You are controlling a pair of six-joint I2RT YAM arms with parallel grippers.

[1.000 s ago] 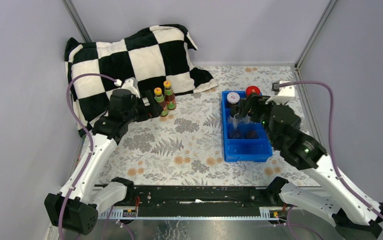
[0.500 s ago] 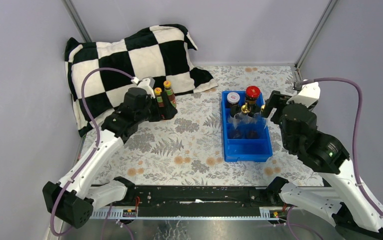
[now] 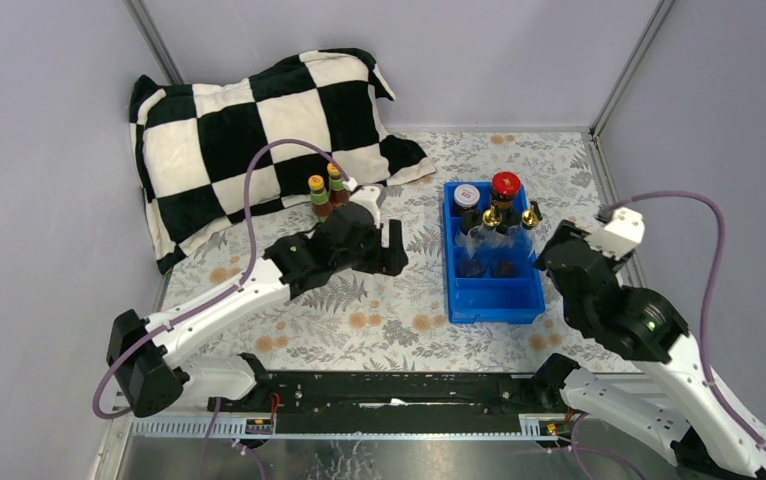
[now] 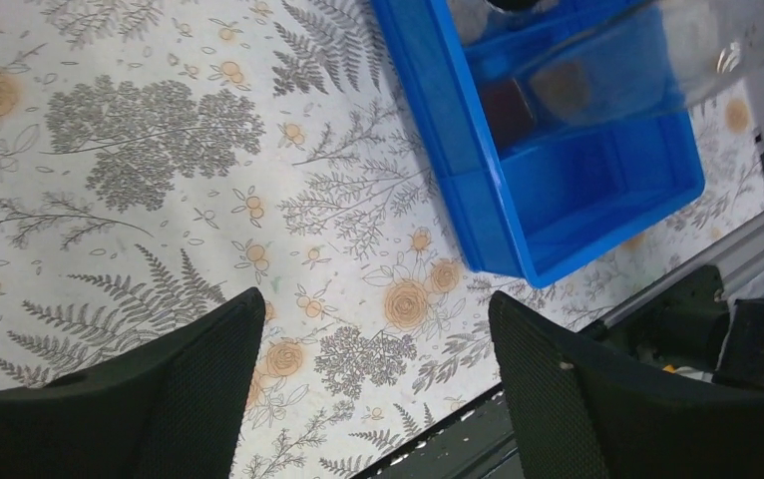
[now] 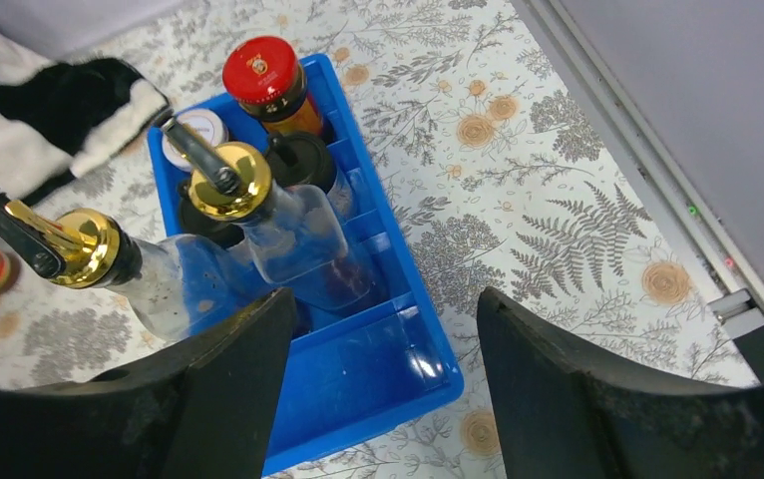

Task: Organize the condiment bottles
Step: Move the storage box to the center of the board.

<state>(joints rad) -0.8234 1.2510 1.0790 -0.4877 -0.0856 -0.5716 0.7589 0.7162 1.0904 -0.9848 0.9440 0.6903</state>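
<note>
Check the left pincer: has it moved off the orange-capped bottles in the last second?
Yes. The left pincer has swung right, away from the orange-capped bottles beside the pillow, toward the blue tray; it is open and empty.

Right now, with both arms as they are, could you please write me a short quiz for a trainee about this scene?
1. How many orange-capped bottles stand outside the blue tray?
2. True or false: the left tool and the right tool are both open and empty.
3. Which stands at the tray's far end beside the white-lidded jar? A) red-lidded jar B) green-lidded jar C) a cup
Key: 1) two; 2) true; 3) A.
</note>
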